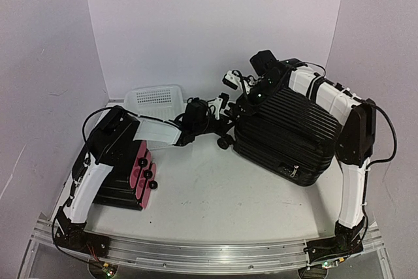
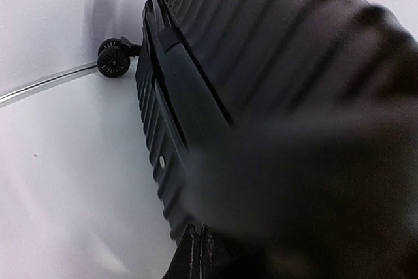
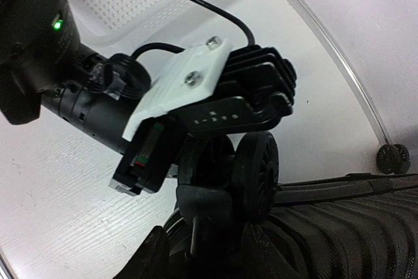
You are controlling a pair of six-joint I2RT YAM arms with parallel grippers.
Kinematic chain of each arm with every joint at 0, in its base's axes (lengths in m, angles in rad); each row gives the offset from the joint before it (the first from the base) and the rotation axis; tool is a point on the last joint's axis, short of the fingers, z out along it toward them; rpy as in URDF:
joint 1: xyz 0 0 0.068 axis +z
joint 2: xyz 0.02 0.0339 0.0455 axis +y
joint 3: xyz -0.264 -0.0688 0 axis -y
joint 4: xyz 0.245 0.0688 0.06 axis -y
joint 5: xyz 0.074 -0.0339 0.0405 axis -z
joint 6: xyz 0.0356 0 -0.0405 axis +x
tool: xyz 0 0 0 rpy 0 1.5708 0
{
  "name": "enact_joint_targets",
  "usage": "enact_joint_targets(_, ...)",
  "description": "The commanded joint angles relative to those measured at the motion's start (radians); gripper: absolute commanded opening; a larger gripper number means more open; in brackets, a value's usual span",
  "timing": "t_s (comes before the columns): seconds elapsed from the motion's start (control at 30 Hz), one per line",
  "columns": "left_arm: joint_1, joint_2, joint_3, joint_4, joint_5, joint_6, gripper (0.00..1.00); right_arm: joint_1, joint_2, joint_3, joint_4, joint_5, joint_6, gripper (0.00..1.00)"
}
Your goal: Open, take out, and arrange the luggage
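The luggage (image 1: pixel 287 129) is a large black ribbed case lying tilted at the right of the table, closed. My right arm reaches over its top to its far left corner. There my right gripper (image 3: pixel 206 253) has a caster wheel (image 3: pixel 255 174) of the luggage between its fingers (image 3: pixel 147 256), closed on the caster's bracket. My left gripper (image 2: pixel 197 253) is shut with nothing in it, its tips against the luggage's ribbed shell (image 2: pixel 261 63) near that same wheeled end (image 1: pixel 222 112). Two more wheels (image 2: pixel 113 61) show past the shell's edge.
A smaller black case with a pink side and black knobs (image 1: pixel 139 171) lies at the left, under my left arm. A white perforated basket (image 1: pixel 153 99) stands at the back, left of the luggage. The left wrist's white plate (image 3: pixel 183 83) hangs just above the held wheel.
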Motion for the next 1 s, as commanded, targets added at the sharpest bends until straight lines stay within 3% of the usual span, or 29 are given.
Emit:
enact_joint_targets(0.0, 0.1, 0.068, 0.137, 0.02, -0.117, -0.108, 0.0, 0.003, 0.027, -0.037, -0.413, -0.094, 0.08, 0.4)
enact_joint_targets(0.1, 0.1, 0.063, 0.133, 0.021, -0.115, -0.124, 0.0, 0.003, 0.023, 0.006, -0.401, -0.075, 0.17, 0.44)
enact_joint_targets(0.17, 0.1, 0.031, 0.093, 0.02, -0.124, -0.12, 0.06, 0.004, 0.017, 0.057, -0.394, 0.01, 0.253, 0.49)
enact_joint_targets(0.4, 0.1, -0.214, -0.163, 0.009, -0.102, -0.105, 0.4, 0.005, -0.144, 0.196, -0.411, 0.228, 0.483, 0.84)
enact_joint_targets(0.53, 0.094, -0.389, -0.307, -0.039, -0.028, -0.147, 0.59, 0.003, -0.289, 0.076, -0.41, 0.361, 0.509, 0.94)
enact_joint_targets(0.67, 0.066, -0.533, -0.413, -0.124, 0.055, -0.175, 0.63, -0.058, -0.432, -0.124, -0.409, 0.552, 0.58, 0.98)
enact_joint_targets(0.73, 0.029, -0.589, -0.449, -0.159, 0.081, -0.151, 0.64, -0.154, -0.509, -0.228, -0.404, 0.514, 0.637, 0.98)
enact_joint_targets(0.97, -0.118, -0.707, -0.499, -0.268, 0.132, -0.08, 0.74, -0.554, -0.742, -0.578, -0.266, 0.147, 0.786, 0.98)
